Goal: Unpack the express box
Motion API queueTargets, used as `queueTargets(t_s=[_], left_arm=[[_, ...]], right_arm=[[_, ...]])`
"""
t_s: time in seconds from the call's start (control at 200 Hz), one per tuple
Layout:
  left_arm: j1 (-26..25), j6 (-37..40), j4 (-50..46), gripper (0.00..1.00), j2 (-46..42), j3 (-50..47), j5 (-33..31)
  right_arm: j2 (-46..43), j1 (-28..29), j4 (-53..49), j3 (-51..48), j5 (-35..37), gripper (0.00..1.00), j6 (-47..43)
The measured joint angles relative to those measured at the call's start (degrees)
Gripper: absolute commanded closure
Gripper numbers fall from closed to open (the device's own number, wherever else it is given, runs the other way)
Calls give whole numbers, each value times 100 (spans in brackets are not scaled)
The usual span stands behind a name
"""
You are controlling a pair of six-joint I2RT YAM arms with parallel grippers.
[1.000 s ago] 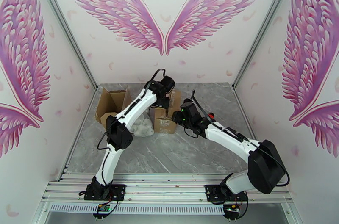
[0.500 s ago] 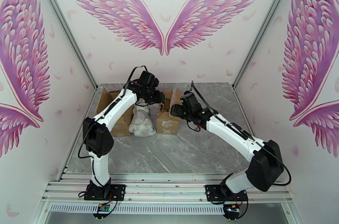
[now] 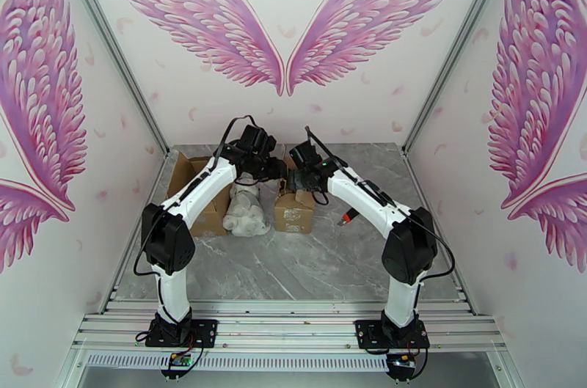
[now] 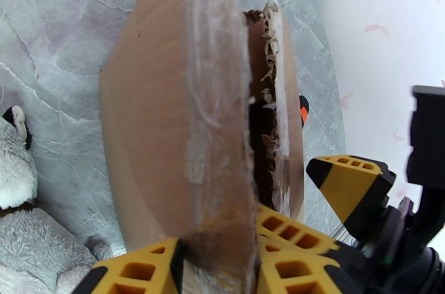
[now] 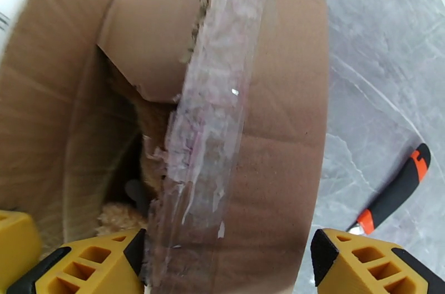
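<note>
At the top of the box point(image 3: 293, 212), the left gripper point(image 4: 217, 242) is clamped on the left flap point(image 4: 167, 111), one pad on each side of the cardboard. The right gripper point(image 5: 228, 242) stands wide open astride the taped right flap point(image 5: 278, 123) and grips nothing yet. The step in hand looks like spreading the flaps. The right jaws should bite well onto the cardboard, not just the torn tape edge. Both grippers should then draw apart evenly, outward and slightly down, so the box neither lifts nor slides on the table point(image 3: 293, 272). A slow pull suits thin cardboard; a jerk could tear it or tip the box toward the toy point(image 3: 246, 215) just beside it. Something tan and furry shows inside, so the fingers should stay shallow. The knife point(image 5: 397, 189) lies on the table to the right, near the box but not touching it. The box sits mid-table, toward the back. Both arms reach forward with elbows raised and forearms leaning inward, their wrists meeting over the box like an arch.
</note>
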Motion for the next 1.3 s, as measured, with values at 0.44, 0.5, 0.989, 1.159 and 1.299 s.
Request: queueTargets(t_s=[0.44,0.5,0.989,1.159,1.299], left_arm=[[9,262,-153,66,-83,-7,-348],[17,295,-201,66,-87,-7,-378],[50,708,-708,84,-289,-2,-881],[55,831,-903,99,-299,72,-999],[59,826,-1038,100,-299,142,-975]], right_arm=[[-192,57,-780,575,872,51,-518],[-411,4,-798,448,901,61,-564],[-1410,-546,-658,-953,640,76,-586],[-1410,-557,-654,-905,599,76,-634],[-1403,-555,-831,-468,485,76,-686]])
